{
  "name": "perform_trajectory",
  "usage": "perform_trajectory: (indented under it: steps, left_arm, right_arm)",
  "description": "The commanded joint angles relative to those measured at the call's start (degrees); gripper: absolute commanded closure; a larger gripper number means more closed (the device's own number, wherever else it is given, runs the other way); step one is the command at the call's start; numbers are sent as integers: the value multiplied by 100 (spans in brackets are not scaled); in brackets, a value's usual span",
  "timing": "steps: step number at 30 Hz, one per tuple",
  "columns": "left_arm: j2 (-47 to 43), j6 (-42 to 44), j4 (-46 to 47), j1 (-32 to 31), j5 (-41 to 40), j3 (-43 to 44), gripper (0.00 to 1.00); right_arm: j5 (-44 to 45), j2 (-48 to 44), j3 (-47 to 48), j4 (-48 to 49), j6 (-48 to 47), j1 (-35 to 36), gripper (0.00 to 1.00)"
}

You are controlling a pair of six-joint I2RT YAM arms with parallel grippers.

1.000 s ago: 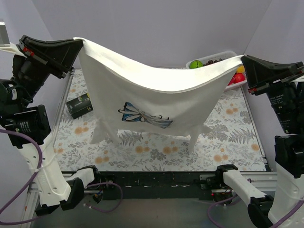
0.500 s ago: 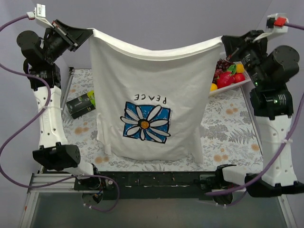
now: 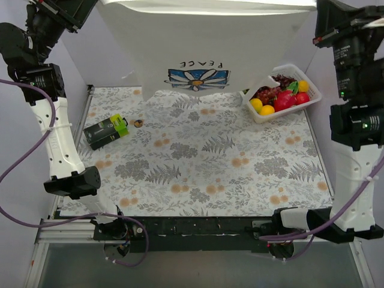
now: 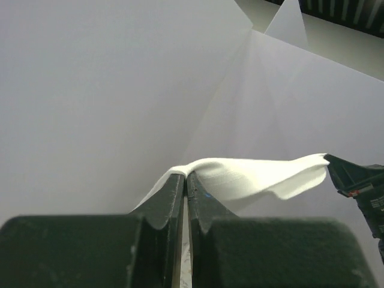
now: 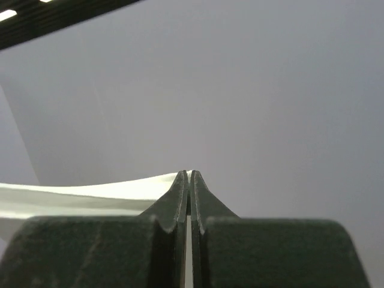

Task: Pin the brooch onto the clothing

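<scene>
The clothing point(image 3: 204, 42) has lifted high, leaving the brooch point(image 3: 138, 123) exposed.

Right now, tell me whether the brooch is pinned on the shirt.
No, the brooch lies on the table, apart from the hanging shirt.

fruit basket point(image 3: 309, 99) right, dark box point(image 3: 106, 131) left, floral table point(image 3: 210, 171)

We read one word, "PEACE", in dark capital letters on the white fabric T-shirt point(image 3: 180, 36) hanging at the top of the overhead view. It appears upside down, just above the blue square flower print point(image 3: 198, 78). The small black-and-green cardboard box point(image 3: 106, 131) on the floral-patterned table point(image 3: 198, 174) bears faint markings too small for us to read.
</scene>
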Motion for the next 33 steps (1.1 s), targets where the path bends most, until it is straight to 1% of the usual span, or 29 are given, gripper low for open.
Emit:
perform_trajectory:
  steps: [1, 2, 3, 4, 5, 6, 7, 8, 9, 10, 11, 12, 13, 14, 15, 16, 17, 19, 20, 23, 24, 28, 29, 30, 31, 33]
  left_arm:
    - [-265, 224, 138, 96, -239, -90, 100]
    - [-379, 277, 147, 87, -212, -735, 100]
    - [-528, 322, 321, 87, -186, -1168, 100]
    - [-938, 383, 462, 87, -151, -1747, 100]
    - [-1160, 531, 585, 87, -168, -2274, 100]
    - [-1371, 620, 778, 52, -168, -3385, 100]
    - [-1843, 708, 823, 43, -203, -3892, 100]
    - [-2030, 813, 876, 34, -195, -4375, 100]
    - [-2259, 866, 911, 0, -151, -5329, 100]
    - [-2470, 910, 903, -1, -116, -5747, 100]
    - [-2898, 1033, 920, -18, -124, -6230, 100]
    - [-3094, 1147, 859, -123, -142, -6861, 100]
    - [-3270, 1270, 737, -193, -203, -7129, 100]
    - [-3576, 1445, 361, -351, -290, -7305, 100]
    - [-3701, 1708, 184, -422, -326, -7446, 100]
    - [-3850, 1745, 51, -466, -335, -7796, 100]
    - [-4087, 1763, -63, -493, -222, -7973, 100]
    - [-4369, 1737, -238, -519, -160, -8499, 100]
    - [-4501, 1728, -336, -537, -142, -8685, 100]
    - [-5072, 1868, -844, -554, -264, -9081, 100]
    - [-5204, 1869, -942, -555, -291, -9178, 100]
    - [-6125, 1816, -1311, -546, -519, -9793, 100]
    - [-6180, 1842, -1634, -554, -537, -9890, 100]
    - [-6172, 1886, -1803, -555, -511, -9917, 100]
    - [-6146, 1913, -1926, -546, -389, -9970, 100]
    - [-6198, 2001, -2287, -546, -397, -10162, 100]
  right_arm:
    - [398, -588, -743, 1376, -243, -11, 99]
    - [371, -659, -1293, 1376, -269, -11, 99]
    - [336, -764, -1647, 1507, -313, -11, 99]
    - [353, -1044, -2129, 1604, -322, -11, 99]
    - [362, -1220, -2604, 1762, -322, -11, 99]
    - [379, -1414, -3583, 1859, -313, -11, 99]
    - [449, -1790, -4028, 1938, -200, -11, 99]
    - [441, -1994, -4450, 1965, -164, -20, 99]
    - [432, -2178, -5237, 1922, -138, -11, 99]
    - [432, -2511, -5558, 1678, 36, -11, 99]
    - [354, -2671, -5927, 1562, 47, -11, 99]
    - [284, -2942, -6392, 1309, 64, -11, 99]
    - [265, -3093, -6675, 1063, 99, -11, 99]
    - [196, -3225, -6913, 660, 213, -11, 99]
    - [169, -3444, -7080, 430, 231, -20, 99]
    - [195, -3559, -7395, 210, 310, -11, 99]
    - [186, -3673, -7546, -167, 476, -20, 99]
    - [-42, -3990, -7915, -468, 556, -20, 99]
    - [-51, -4078, -8022, -791, 696, -20, 99]
    - [-340, -4368, -8250, -1320, 864, -11, 99]
    - [-498, -4490, -8277, -1670, 986, -11, 99]
    - [-736, -4702, -8339, -2507, 1277, -11, 99]
    - [-798, -4737, -8339, -2630, 1286, -11, 99]
    - [-798, -4790, -8322, -2797, 1304, -20, 99]
    - [-781, -4799, -8295, -3181, 1312, -20, 99]
    - [-781, -4843, -8243, -3465, 1304, -11, 99]
